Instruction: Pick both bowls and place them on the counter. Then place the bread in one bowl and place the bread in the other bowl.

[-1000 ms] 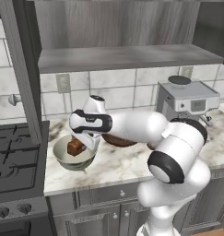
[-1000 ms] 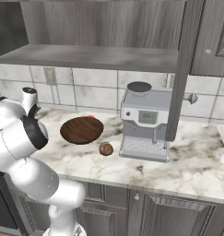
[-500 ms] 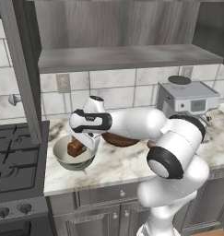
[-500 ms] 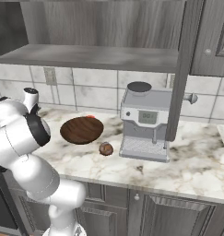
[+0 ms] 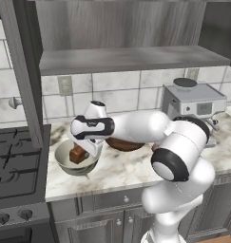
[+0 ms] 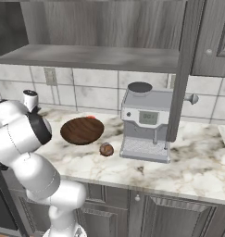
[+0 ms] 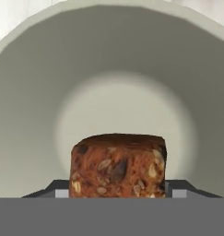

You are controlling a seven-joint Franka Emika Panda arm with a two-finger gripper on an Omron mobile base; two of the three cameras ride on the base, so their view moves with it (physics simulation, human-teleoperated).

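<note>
We see both bowls on the counter [image 6: 188,162], and at lower left the gripper [image 5: 84,151] pinches the bread [image 5: 78,154] inside the cream bowl [image 5: 74,161] (wooden bowl [image 6: 82,130] and second bread [image 6: 106,149] remain)

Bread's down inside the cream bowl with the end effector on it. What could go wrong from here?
The end effector sits low inside the cream bowl, fingers beside the bread; lifting out crookedly could catch the rim and drag the bowl toward the stove. If the bread sticks to a finger, it may come out again.
</note>
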